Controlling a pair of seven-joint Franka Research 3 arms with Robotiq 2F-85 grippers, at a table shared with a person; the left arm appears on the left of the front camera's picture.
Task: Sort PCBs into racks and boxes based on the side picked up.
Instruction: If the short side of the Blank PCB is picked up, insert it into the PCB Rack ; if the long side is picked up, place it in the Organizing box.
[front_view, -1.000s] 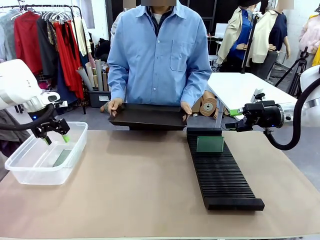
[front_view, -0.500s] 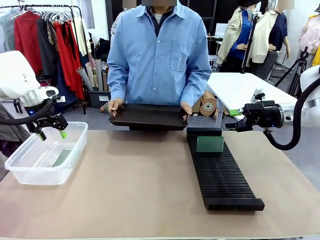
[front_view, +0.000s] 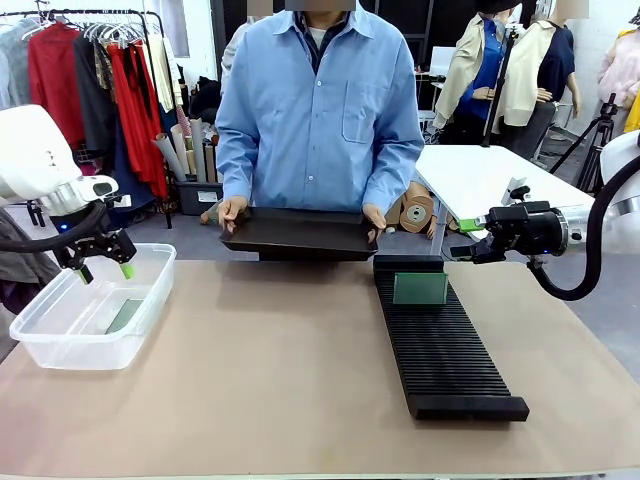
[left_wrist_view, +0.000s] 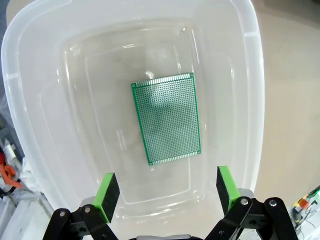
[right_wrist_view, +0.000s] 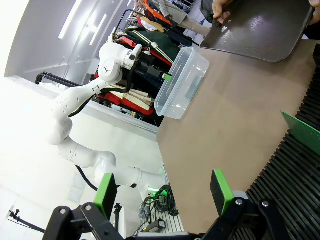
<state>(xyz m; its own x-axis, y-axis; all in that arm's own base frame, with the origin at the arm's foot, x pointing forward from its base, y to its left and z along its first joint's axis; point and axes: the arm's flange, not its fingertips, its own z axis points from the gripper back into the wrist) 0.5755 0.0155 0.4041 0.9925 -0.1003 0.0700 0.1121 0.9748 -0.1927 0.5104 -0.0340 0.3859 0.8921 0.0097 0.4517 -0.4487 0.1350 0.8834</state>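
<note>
A clear box (front_view: 60, 335) stands at the table's left, with one green PCB (front_view: 124, 316) lying flat on its floor. My left gripper (front_view: 100, 271) hovers open just above the box's far rim, holding nothing. Looking down from the left wrist, the PCB (left_wrist_view: 167, 119) lies in the middle of the box (left_wrist_view: 252, 75), beyond the open left gripper (left_wrist_view: 167, 187). The long black rack (front_view: 440, 345) lies right of centre, and one PCB (front_view: 420, 288) stands upright in a slot near its far end. My right gripper (front_view: 464, 240) waits open beyond the rack's far right corner.
A person at the far side holds a shallow black tray (front_view: 298, 235) by both ends at the table's edge. In the right wrist view, the rack (right_wrist_view: 295, 170), its PCB (right_wrist_view: 302, 131), the tray (right_wrist_view: 260, 30) and the box (right_wrist_view: 182, 82) lie beyond the open right gripper (right_wrist_view: 162, 192).
My left gripper has risen a little. The PCB lies still on the box floor. The right arm and the person have not moved.
</note>
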